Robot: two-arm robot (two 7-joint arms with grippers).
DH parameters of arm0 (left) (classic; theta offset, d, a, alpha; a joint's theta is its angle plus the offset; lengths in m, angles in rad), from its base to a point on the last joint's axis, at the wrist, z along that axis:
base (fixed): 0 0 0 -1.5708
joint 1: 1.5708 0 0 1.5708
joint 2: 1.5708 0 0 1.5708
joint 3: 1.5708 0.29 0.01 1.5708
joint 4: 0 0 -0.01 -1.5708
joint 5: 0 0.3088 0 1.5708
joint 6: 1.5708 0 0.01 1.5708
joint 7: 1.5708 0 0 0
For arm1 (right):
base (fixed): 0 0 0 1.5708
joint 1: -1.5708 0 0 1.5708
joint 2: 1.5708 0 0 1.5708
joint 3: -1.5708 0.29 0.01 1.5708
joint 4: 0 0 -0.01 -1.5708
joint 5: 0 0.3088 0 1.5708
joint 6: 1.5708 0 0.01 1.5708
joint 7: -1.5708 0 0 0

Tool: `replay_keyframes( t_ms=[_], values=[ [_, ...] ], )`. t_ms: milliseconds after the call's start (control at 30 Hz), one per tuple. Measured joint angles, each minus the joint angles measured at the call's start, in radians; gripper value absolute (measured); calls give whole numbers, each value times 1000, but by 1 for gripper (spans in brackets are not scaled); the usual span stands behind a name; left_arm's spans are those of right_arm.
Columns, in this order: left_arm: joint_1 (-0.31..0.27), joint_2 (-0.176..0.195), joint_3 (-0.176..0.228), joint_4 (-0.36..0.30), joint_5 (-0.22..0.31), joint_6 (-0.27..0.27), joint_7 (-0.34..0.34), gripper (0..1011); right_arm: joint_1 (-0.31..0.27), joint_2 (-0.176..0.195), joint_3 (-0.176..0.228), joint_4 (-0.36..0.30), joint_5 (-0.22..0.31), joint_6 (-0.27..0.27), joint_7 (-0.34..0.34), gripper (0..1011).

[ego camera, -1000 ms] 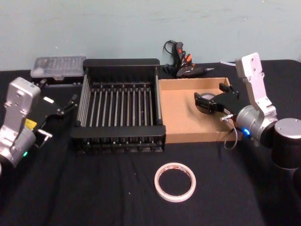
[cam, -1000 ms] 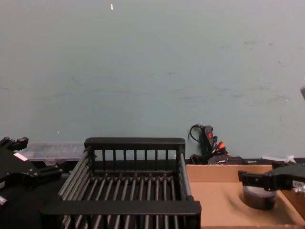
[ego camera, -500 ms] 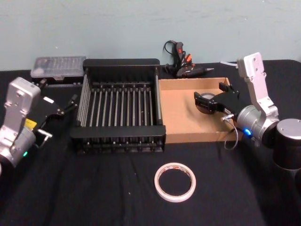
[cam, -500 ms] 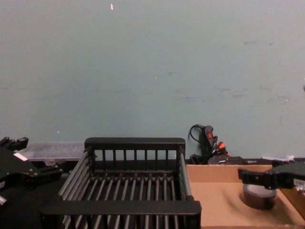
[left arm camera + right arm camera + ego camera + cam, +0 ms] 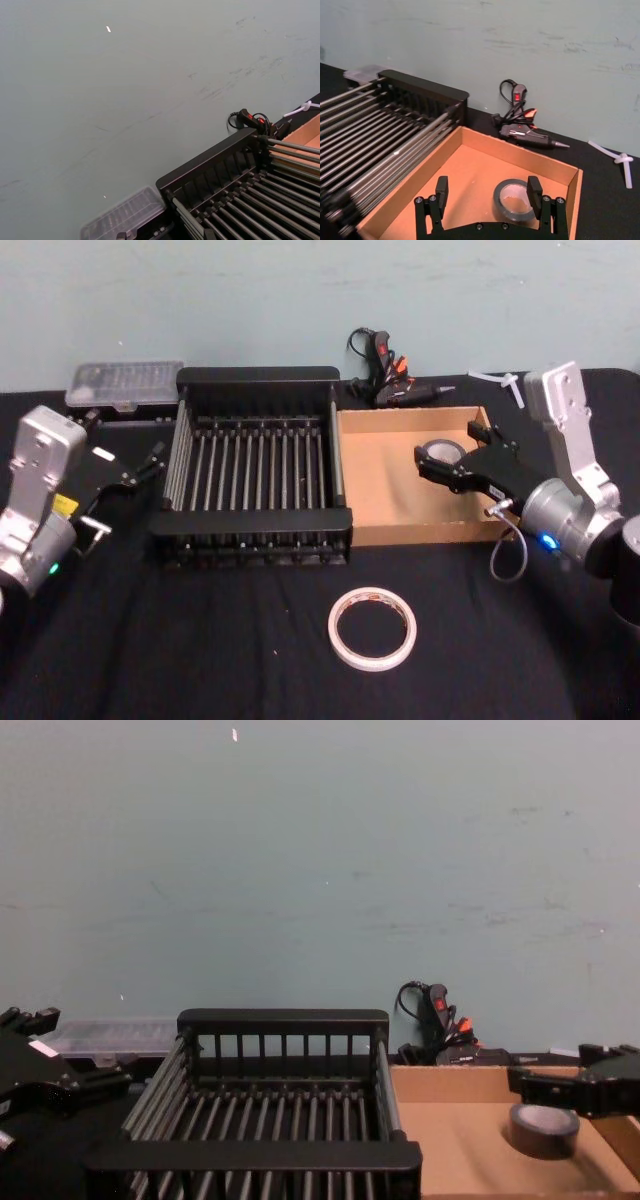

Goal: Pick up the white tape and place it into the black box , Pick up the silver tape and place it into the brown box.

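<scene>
The silver tape (image 5: 440, 451) lies flat on the floor of the brown box (image 5: 385, 495), near its far right corner. My right gripper (image 5: 449, 442) hangs open just above and to the right of it, touching nothing; in the right wrist view the silver tape (image 5: 516, 199) sits low between the spread fingers (image 5: 441, 188). In the chest view the silver tape (image 5: 544, 1128) rests on the cardboard with the gripper above it. The white tape (image 5: 372, 626) lies on the black cloth in front of both boxes. The black box (image 5: 255, 374) stands to the left of the brown one. My left gripper (image 5: 125, 437) is parked open, left of the black box.
A black glue gun (image 5: 392, 380) with its cord lies behind the brown box by the wall. A clear plastic case (image 5: 122, 383) sits behind the black box at the left. A white zip tie (image 5: 500, 380) lies at the back right.
My right gripper has lifted and drawn back to the right from around the silver tape, which stays on the brown box floor. The left arm has not moved.
</scene>
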Motion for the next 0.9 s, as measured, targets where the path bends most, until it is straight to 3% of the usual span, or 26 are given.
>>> replay_keyframes(
  t_ms=[500,900],
  values=[
    [0,0,0,0,0,0,0,1001,-167,99,7,-194,62,-7,42,1002],
    [0,0,0,0,0,0,0,1001,-265,150,-11,-270,90,-9,45,1002]
  ],
)
